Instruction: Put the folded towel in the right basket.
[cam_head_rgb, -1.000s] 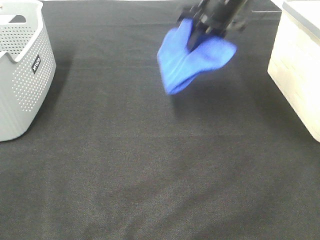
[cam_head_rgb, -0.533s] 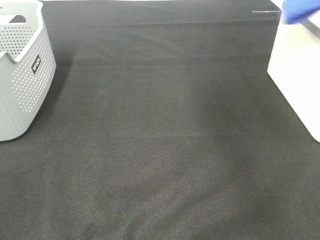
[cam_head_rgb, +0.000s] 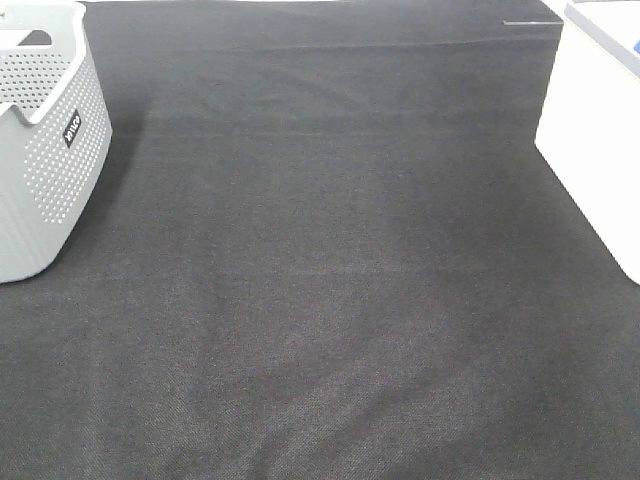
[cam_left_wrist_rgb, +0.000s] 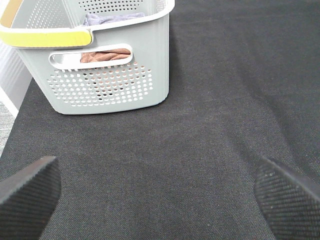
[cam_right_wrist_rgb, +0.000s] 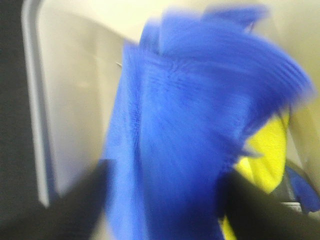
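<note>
At far left of the high view, a grey perforated plastic basket (cam_head_rgb: 45, 150) on the black woven table cover (cam_head_rgb: 320, 300); not the target. Same basket close ahead in the left wrist view, with a brownish cloth (cam_left_wrist_rgb: 105, 56) visible through its handle slot. Left gripper (cam_left_wrist_rgb: 157, 197) hovering over the cover, its two dark fingers (cam_left_wrist_rgb: 27, 192) wide apart with nothing between them, idle and well apart from the work.

At far right of the high view, only the side wall of a white smooth-walled basket (cam_head_rgb: 590, 140); no towel and no right arm to be seen there. For the blue folded towel (cam_right_wrist_rgb: 185, 125), look to the right wrist view: much blurred, filling the middle, with the pale inner wall of the white basket behind and a yellow cloth (cam_right_wrist_rgb: 267, 155) beside it. Right gripper (cam_right_wrist_rgb: 165, 200) closed on the near end of the towel, judging through the blur, with one dark finger (cam_right_wrist_rgb: 82, 207) at each side. Long axis of the towel running straight away from the fingers, toward the inside of the basket.

Probably already above the opening, so a matter for the right arm alone: next, opening of the jaws, perhaps after lowering a little. Possible trouble: a corner catching on the rim.
</note>
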